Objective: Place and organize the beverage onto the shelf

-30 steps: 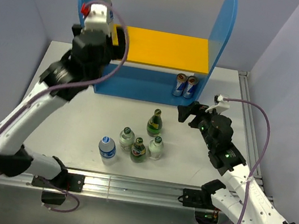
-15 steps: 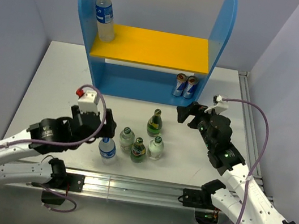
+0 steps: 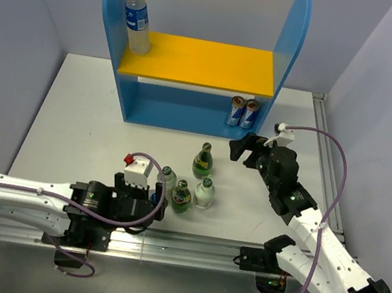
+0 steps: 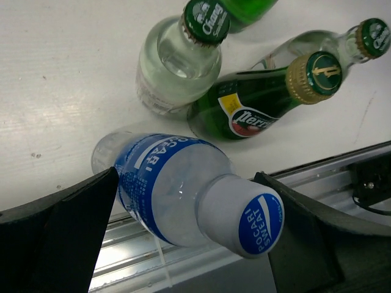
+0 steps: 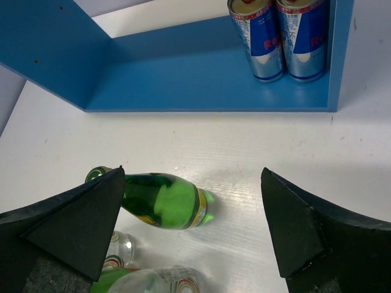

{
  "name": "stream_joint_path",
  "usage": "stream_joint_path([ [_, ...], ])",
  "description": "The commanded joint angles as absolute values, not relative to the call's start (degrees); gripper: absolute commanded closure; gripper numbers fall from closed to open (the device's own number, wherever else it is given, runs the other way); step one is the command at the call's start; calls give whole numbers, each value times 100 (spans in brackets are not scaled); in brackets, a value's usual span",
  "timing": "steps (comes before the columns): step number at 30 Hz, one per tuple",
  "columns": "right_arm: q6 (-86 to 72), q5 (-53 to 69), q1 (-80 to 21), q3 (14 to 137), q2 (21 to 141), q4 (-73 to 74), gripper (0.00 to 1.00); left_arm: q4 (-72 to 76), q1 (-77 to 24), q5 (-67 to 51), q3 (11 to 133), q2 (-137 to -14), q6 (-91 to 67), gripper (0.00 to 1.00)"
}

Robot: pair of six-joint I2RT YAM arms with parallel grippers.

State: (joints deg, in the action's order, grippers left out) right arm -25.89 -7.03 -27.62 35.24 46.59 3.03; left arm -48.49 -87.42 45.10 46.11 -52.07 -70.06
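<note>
The left tool (image 4: 185,177) is spread wide and grips nothing. Its fingers (image 4: 61,232) flank a clear plastic bottle with blue label and white cap (image 4: 177,189) standing on the white worktop (image 4: 55,91). Just past its tips are a pale glass bottle (image 4: 177,67) and a dark green glass bottle (image 4: 250,110). The right tool (image 5: 193,172), equally wide and empty, hangs to the right of a second dark green glass bottle (image 5: 162,207). The blue two-level shelf (image 5: 183,79) lies ahead of it.
</note>
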Motion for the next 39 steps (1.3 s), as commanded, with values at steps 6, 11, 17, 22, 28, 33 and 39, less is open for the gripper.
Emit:
stream_joint_path([
  [6, -2602, -677, -2786, 3498, 4720, 185, 2, -5300, -9000, 5124, 4167, -5335, -8647, 1],
  [11, -2610, -677, -2786, 3480, 4746, 158, 2, -5195, -9009, 5229, 3894, -5388, -8938, 1],
  [17, -2610, -677, -2786, 3445, 4737, 150, 2, -5168, -9061, 5475, 3674, -5747, -9456, 1],
  [22, -2602, -659, -2786, 3428, 4746, 150, 2, -5431, -9132, 5817, 3753, -6221, -10028, 5],
  [28, -2619, -598, -2786, 3393, 4772, 88, 2, -6088, -9149, 6301, 4016, -6679, -10643, 30],
  [33, -2637, -527, -2786, 3331, 4746, 18, 2, -6916, -9149, 6705, 4385, -6706, -11082, 55],
  [39, -2646, -483, -2786, 3322, 4711, 18, 2, -7866, -9141, 7040, 5447, -6645, -10603, 100],
])
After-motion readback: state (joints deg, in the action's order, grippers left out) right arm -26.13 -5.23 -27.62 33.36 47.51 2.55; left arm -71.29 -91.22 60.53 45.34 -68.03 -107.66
